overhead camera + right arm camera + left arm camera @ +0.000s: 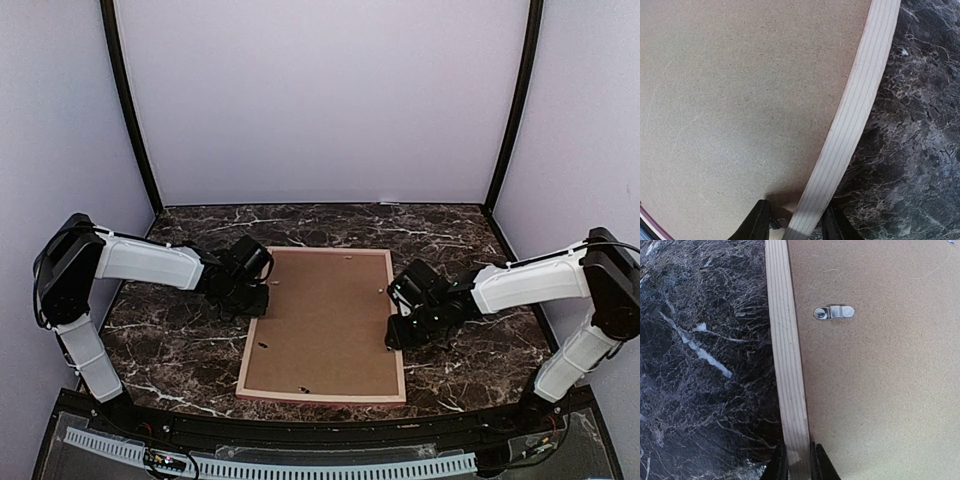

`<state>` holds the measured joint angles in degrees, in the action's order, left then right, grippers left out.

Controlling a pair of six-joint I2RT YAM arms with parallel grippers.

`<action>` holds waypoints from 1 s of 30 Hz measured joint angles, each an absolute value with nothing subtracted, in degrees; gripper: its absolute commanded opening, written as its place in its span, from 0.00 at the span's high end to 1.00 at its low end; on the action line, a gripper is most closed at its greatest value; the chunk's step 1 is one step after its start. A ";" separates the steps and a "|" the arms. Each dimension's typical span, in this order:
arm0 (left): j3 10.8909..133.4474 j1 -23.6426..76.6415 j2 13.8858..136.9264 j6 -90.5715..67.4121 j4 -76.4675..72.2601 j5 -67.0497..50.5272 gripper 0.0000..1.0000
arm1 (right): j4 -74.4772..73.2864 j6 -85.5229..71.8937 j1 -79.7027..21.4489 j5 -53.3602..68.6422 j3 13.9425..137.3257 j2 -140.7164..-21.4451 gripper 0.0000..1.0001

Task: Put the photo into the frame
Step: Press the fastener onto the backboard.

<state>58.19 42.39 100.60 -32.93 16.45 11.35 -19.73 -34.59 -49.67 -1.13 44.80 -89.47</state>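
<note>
The frame (320, 397), thin pale pink wood, lies face down in the middle of the table. The brown hardboard backing panel (325, 320) sits inside it. The photo is not in view. My left gripper (262, 298) is at the frame's left side. In the left wrist view its fingers (815, 462) are shut tight on the left moulding (787, 365). My right gripper (393, 330) is at the right side. In the right wrist view it straddles the right moulding (855, 110), with a gap between the inner finger (757, 222) and the wood.
The table (170, 350) is dark marble with white veins. A small metal clip (834, 312) sits on the backing panel (880, 380) near the left moulding. Another clip (775, 224) lies between my right fingers. Pale walls enclose the table at the back and both sides.
</note>
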 measured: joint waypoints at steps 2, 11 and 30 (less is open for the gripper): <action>58.19 42.41 100.57 -33.06 16.49 11.42 0.94 | -19.73 -34.54 -49.23 -0.47 44.82 -89.54 0.65; 58.19 42.72 100.57 -33.52 16.53 11.94 0.94 | -20.34 -32.25 -47.27 2.79 45.17 -89.80 0.63; 58.19 43.29 100.57 -33.93 17.06 13.13 0.94 | -24.67 -24.40 -45.89 4.10 48.82 -92.84 0.66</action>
<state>58.19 43.29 100.57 -33.93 17.06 13.13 -24.67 -24.40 -45.89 4.10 48.82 -92.84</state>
